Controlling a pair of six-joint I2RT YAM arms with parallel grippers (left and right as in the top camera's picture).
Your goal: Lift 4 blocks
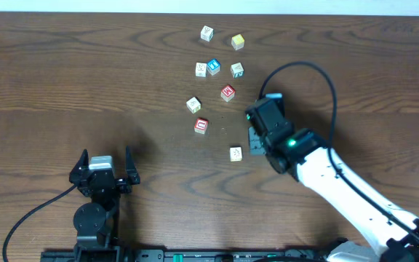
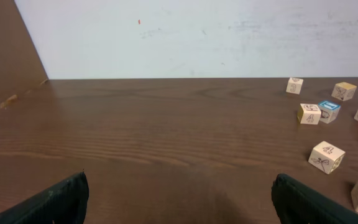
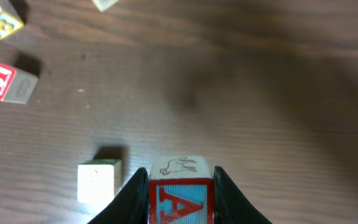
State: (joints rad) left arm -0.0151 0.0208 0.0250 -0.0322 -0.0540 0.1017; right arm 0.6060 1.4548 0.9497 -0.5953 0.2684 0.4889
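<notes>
Right wrist view: right gripper (image 3: pixel 179 185) clenched on red-faced wooden letter-A cube (image 3: pixel 180 203).
Next block: pale cream wooden cube (image 3: pixel 98 182), down on the table at nine o'clock.
Nearer arm: right; left gripper (image 1: pixel 105 169) released, well apart.

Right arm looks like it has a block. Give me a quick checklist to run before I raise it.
1. Right gripper shut on the A block: ok.
2. A block centred between the fingers: ok.
3. A block already off the table: ok.
4. Cream block clear of the gripper: ok; it sits on the table, well below the fingers.
5. Red U block clear of the gripper: ok.
6. Left gripper open, empty and away from the blocks: ok.
</notes>
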